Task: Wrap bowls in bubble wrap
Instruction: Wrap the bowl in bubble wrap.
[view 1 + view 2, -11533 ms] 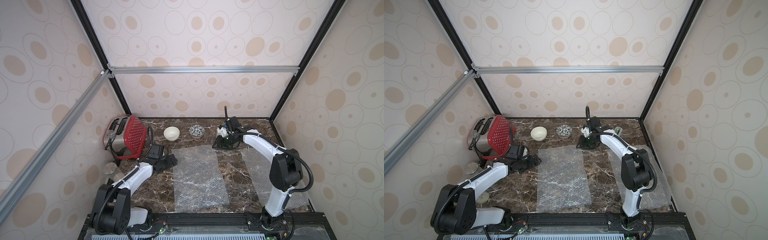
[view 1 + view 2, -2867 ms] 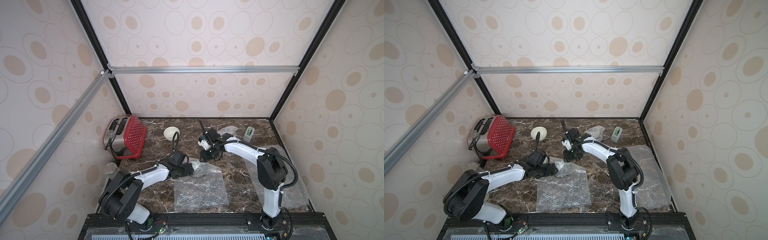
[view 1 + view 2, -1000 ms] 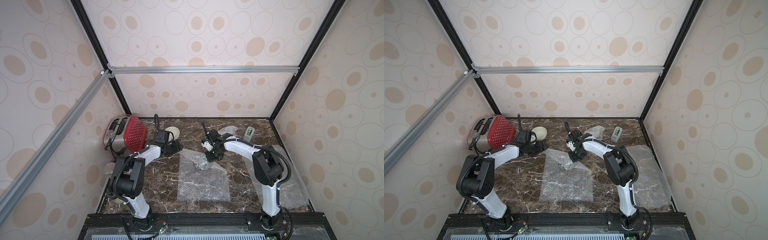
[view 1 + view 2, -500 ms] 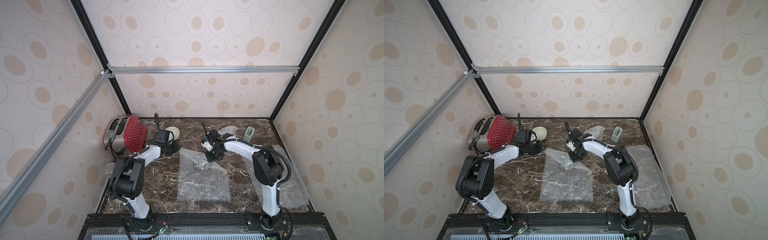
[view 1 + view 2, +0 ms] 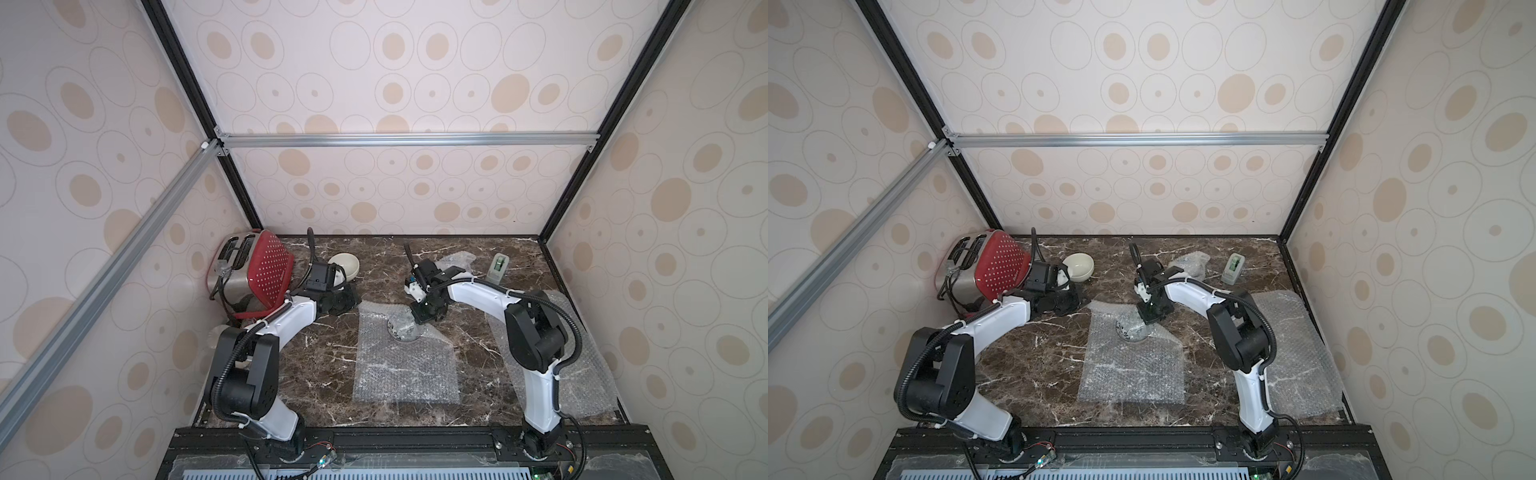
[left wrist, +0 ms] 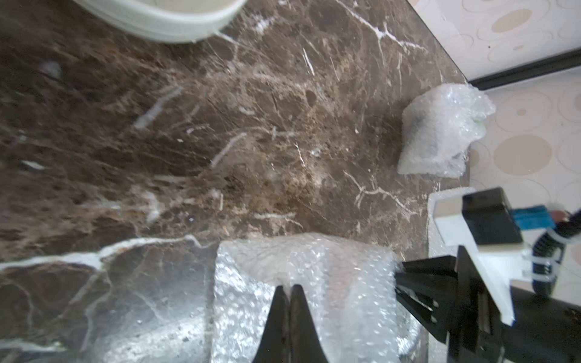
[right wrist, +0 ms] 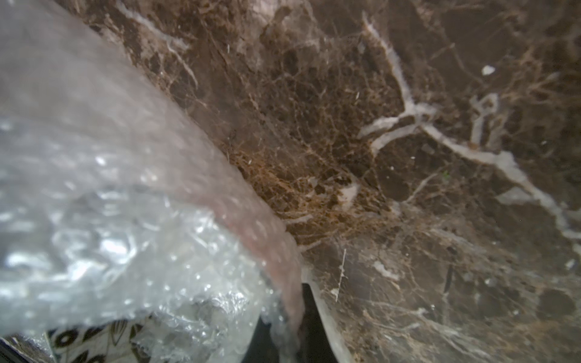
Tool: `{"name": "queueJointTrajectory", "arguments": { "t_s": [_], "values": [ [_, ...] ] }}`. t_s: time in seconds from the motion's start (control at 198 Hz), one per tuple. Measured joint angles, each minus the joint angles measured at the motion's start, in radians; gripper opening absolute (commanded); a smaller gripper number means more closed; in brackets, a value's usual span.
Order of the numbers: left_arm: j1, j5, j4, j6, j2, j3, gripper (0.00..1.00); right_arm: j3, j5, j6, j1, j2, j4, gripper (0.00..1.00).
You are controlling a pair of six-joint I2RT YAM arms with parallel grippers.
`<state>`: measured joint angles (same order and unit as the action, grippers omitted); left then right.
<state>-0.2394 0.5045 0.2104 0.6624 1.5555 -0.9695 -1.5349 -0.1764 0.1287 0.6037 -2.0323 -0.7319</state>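
- Bowl (image 5: 401, 329) with the leaf pattern sits at the far end of the middle sheet (image 5: 405, 372), placed for folding.
- Right gripper (image 5: 420, 319) is clamped on film drawn over it, holding the fold.
- Left gripper (image 6: 287, 289) pinches the sheet's far corner, jaws together.
- Unlike the earliest view, the sheet is no longer flat and bare.

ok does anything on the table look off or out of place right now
Nothing spilled or broken. The middle clear bubble wrap sheet lies lopsided: one far corner is bunched over the white leaf-pattern ceramic bowl, which is only partly covered. That looks like wrapping under way, not a fault.
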Motion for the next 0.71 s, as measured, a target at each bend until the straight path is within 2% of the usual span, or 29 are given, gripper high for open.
{"name": "queueJointTrajectory", "arguments": {
  "t_s": [0.304,0.531,0.708],
  "values": [
    [-0.169,0.188,0.018,0.124,-0.095,-0.008,0.00,0.000,0.005,0.028,0.000,0.000,0.000,0.02],
    [-0.261,0.190,0.003,0.209,-0.091,-0.013,0.00,0.000,0.000,0.029,0.001,0.000,-0.001,0.02],
    [-0.348,0.185,-0.060,0.254,0.013,-0.020,0.00,0.002,-0.003,0.032,0.001,0.000,-0.001,0.02]
  ]
}}
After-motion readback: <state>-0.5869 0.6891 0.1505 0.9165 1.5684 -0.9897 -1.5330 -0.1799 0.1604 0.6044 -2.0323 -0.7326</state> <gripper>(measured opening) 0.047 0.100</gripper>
